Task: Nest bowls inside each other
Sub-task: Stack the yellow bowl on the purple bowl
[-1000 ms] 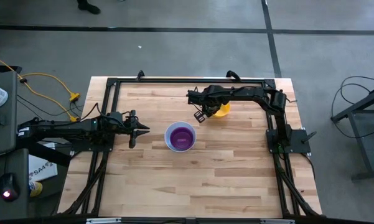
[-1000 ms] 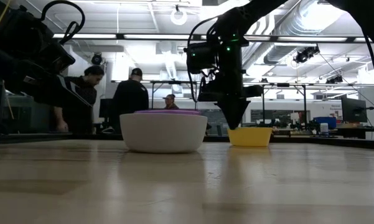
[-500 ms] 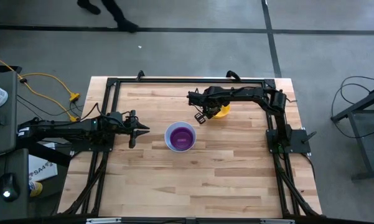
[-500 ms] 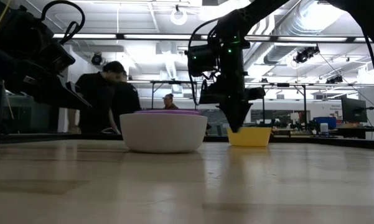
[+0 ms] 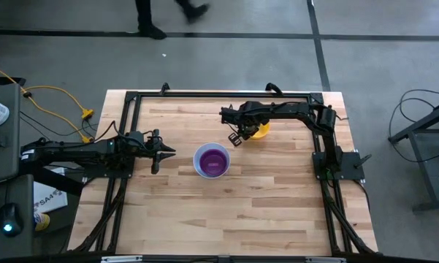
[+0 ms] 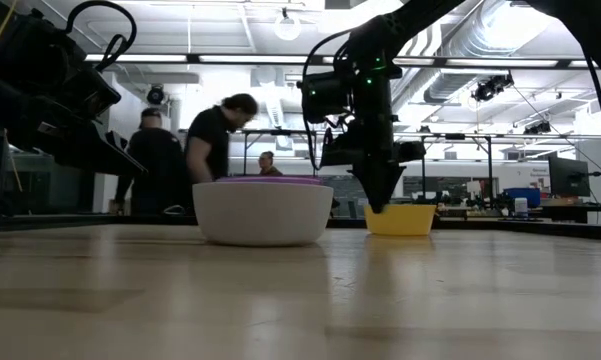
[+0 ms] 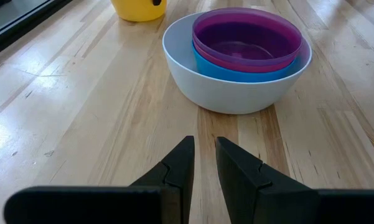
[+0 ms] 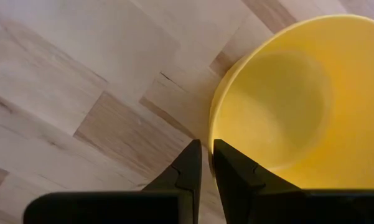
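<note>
A white bowl [image 5: 211, 161] stands on its base at the table's middle. Nested in it are a blue bowl [image 7: 236, 70] and, on top, a purple bowl [image 7: 246, 37], with a reddish rim between them. A yellow bowl [image 5: 261, 131] sits on the table farther back and to the right. My right gripper [image 8: 206, 155] points down at the side of that bowl's rim nearest the white bowl and is shut on it. My left gripper [image 7: 204, 149] waits at the table's left edge, pointing at the white bowl, with a narrow gap and nothing between its fingers. My right gripper pinches the yellow bowl's rim [image 8: 210, 138] on the side toward the white bowl. One finger [image 8: 227, 163] is inside the bowl and the other outside over the wood. The fingers come from above, pointing down. The bowl stands upright with its base on the table [image 6: 402, 232].
A black frame [image 5: 204, 95] runs along the table's far edge and sides. Bare wood lies in front of the bowls toward the near edge. People move about in the room behind the table [image 6: 215, 150].
</note>
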Available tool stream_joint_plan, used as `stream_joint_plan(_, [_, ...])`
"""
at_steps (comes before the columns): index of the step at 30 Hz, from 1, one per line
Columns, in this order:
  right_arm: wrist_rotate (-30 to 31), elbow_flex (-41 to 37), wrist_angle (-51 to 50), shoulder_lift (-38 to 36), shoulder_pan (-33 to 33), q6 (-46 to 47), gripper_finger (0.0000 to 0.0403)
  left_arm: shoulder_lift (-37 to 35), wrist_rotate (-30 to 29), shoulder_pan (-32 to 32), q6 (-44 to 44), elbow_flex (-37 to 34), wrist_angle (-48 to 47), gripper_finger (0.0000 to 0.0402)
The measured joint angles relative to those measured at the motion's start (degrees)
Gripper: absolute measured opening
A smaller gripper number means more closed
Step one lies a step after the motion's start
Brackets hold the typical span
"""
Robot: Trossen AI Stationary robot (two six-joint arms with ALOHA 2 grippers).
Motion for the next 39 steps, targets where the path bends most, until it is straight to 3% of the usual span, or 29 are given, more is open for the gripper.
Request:
stream_joint_plan(7, [0.0,0.0,0.0,0.0,0.0,0.0,0.0033,0.0,0.0,0.0,0.0,0.0,0.0,0.0067])
stream_joint_plan(12, [0.1,0.0,0.0,0.0,0.0,-1.0,0.0008,0.0,0.0,0.0,0.0,0.0,0.0,0.0067])
stream_joint_plan(39, [0.1,0.0,0.0,-0.5,0.0,-6.3,0.0004,0.0,0.0,0.0,0.0,0.0,0.0,0.0067])
